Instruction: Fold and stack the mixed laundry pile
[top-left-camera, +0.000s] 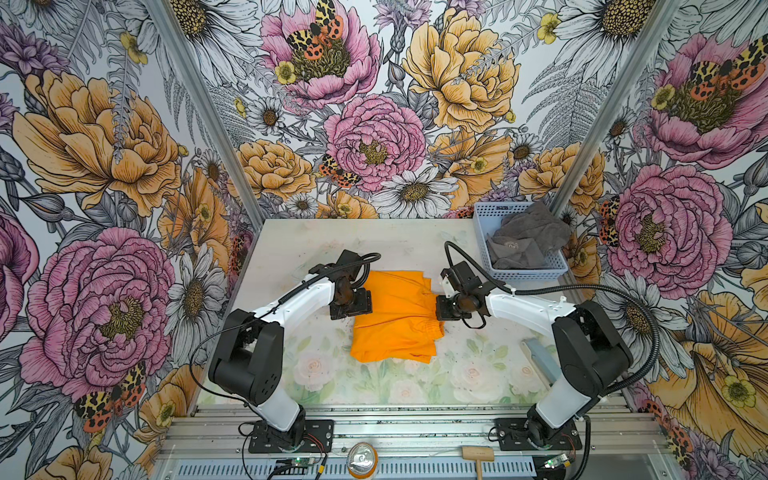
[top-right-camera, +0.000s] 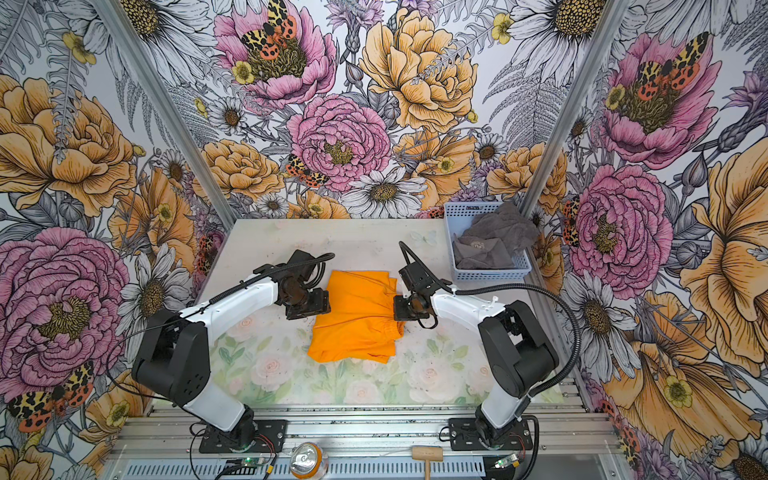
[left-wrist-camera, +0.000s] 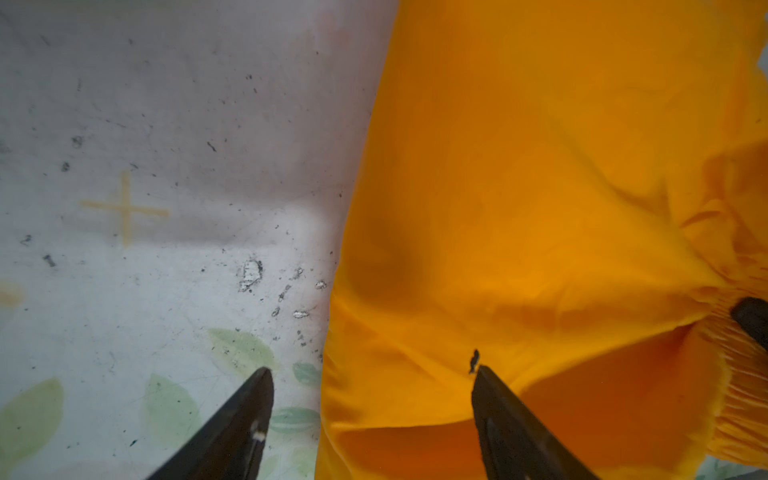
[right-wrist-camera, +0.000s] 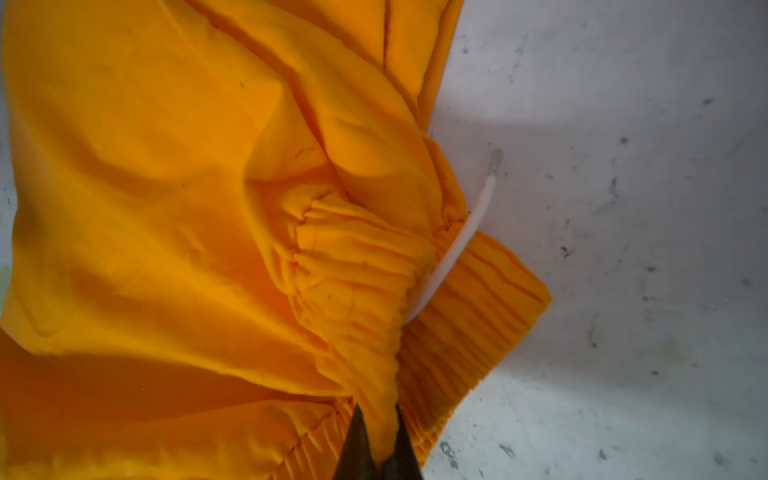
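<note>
Nearest on the front rail we noted a can (top-left-camera: 362, 459) lying beside a wooden mallet (top-left-camera: 478, 455). Past the two arm bases, the table (top-left-camera: 316, 374) carried the orange shorts (top-left-camera: 395, 316) at mid-table, laid in a roughly folded block, seen in both top views (top-right-camera: 357, 320).

The left gripper (left-wrist-camera: 372, 370) sat at the left edge of the shorts with its jaws spread wide. One finger (left-wrist-camera: 241, 424) was over bare table, the other over the cloth. We could not tell whether either touched the fabric, and nothing was held.

The right gripper (right-wrist-camera: 378, 415) was at the right edge of the shorts, jaws pinched together on a bunched fold of the elastic waistband (right-wrist-camera: 357, 282). The white drawstring (right-wrist-camera: 461, 245) came out from under that fold and lay across the waistband onto the table.

At the far right corner stood a pale blue basket (top-left-camera: 536, 271). The grey towel (top-left-camera: 528, 239) was crumpled inside it, one part draped over the right rim, a small gold emblem (top-left-camera: 510, 246) facing up.
</note>
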